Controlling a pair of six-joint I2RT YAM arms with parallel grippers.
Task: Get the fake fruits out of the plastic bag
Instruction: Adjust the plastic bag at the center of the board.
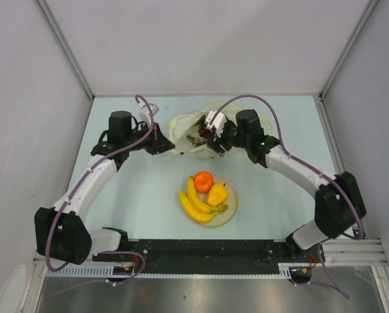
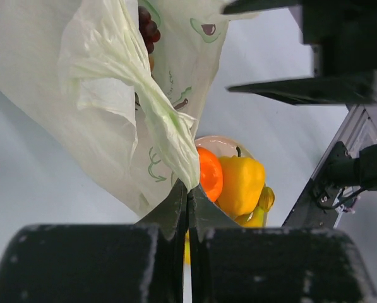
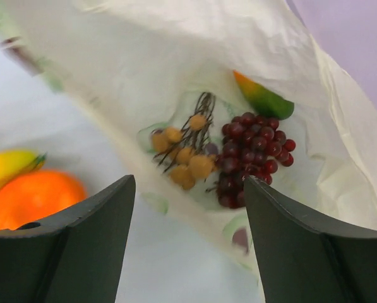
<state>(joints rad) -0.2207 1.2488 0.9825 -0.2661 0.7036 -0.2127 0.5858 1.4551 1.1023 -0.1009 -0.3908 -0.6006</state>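
Observation:
The pale yellow-green plastic bag (image 1: 184, 125) lies at the back of the table, its mouth held open. My left gripper (image 1: 161, 141) is shut on the bag's edge (image 2: 175, 139), pinching a twisted fold at its tips (image 2: 188, 189). My right gripper (image 1: 212, 139) is open at the bag's mouth (image 3: 188, 189), holding nothing. Inside the bag (image 3: 175, 50) lie dark purple grapes (image 3: 251, 154), brown stemmed bits (image 3: 185, 151) and a red-green mango (image 3: 264, 98). Two bananas (image 1: 194, 202), an orange (image 1: 203, 181) and a yellow lumpy fruit (image 1: 217, 193) lie on the cream plate (image 1: 232, 212).
The plate stands in front of the bag, between the two arms. The black base rail (image 1: 207, 251) runs along the near edge. Grey walls close in the table at the back and both sides. My right arm (image 2: 340, 57) crosses the top right of the left wrist view.

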